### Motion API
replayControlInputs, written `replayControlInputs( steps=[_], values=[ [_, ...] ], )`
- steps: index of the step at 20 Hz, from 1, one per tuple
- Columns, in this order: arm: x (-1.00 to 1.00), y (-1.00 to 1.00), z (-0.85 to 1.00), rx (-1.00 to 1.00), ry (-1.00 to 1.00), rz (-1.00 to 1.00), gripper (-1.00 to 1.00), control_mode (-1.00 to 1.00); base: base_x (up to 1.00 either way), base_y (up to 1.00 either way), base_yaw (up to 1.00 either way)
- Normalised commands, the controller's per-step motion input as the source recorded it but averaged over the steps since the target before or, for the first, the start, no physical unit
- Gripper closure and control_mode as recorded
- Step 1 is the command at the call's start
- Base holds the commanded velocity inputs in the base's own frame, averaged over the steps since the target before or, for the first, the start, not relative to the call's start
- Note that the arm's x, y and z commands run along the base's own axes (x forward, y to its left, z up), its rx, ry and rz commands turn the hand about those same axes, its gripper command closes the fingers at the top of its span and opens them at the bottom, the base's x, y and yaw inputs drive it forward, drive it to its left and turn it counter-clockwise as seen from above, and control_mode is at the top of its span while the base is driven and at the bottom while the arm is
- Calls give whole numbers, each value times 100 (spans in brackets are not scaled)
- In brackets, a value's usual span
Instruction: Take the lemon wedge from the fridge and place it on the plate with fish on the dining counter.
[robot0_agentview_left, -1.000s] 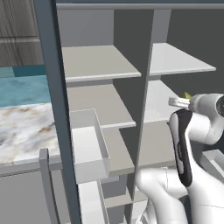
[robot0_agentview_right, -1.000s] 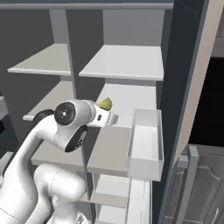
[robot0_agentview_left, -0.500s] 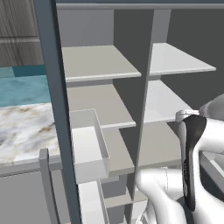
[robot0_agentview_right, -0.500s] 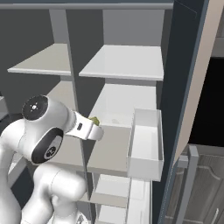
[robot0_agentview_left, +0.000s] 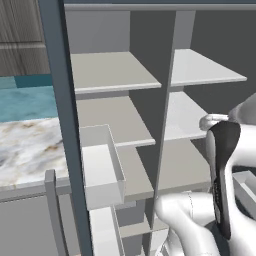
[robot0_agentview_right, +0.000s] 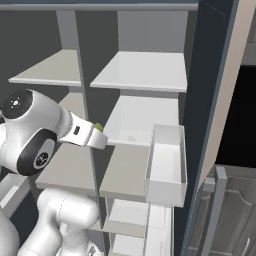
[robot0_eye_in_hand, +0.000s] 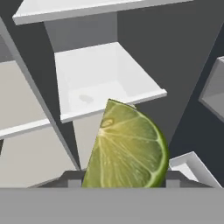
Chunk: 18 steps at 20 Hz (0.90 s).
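The lemon wedge (robot0_eye_in_hand: 127, 148), yellow-green with a pointed top, looms close in the hand view and hides most of both fingertips. My gripper (robot0_eye_in_hand: 124, 177) is shut on it, in front of the open fridge (robot0_agentview_left: 54, 100). From the right base view the wedge (robot0_agentview_right: 99, 127) peeks out at the gripper's (robot0_agentview_right: 101, 140) end, level with the middle shelf (robot0_agentview_right: 140, 122). In the left base view the hand (robot0_agentview_left: 210, 121) shows at the right. A strip of the marble counter (robot0_agentview_left: 22, 150) lies left of the fridge. The plate with fish is out of view.
White door bins (robot0_agentview_left: 102, 167) (robot0_agentview_right: 166, 167) jut out from the two open fridge doors on either side of the arm. Pale shelves (robot0_agentview_left: 112, 72) and a centre divider (robot0_agentview_left: 165, 120) stand ahead. A grey cupboard front (robot0_agentview_right: 235, 215) is at the lower right.
The hand has drawn back out of the fridge, away from the middle shelf, and the wedge came with it. The arm's elbow has swung up and closer to the cameras.
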Motion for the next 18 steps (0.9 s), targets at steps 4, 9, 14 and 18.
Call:
replayControlInputs(
  steps=[4,9,14,18],
  values=[
    [-30,0,19,-4,-34,0,100,-100,0,0,0],
    [-14,0,0,0,0,2,100,-100,0,0,0],
    [-20,0,0,0,0,3,100,100,-80,0,29],
    [0,0,0,0,0,0,100,100,-98,0,49]
  ],
)
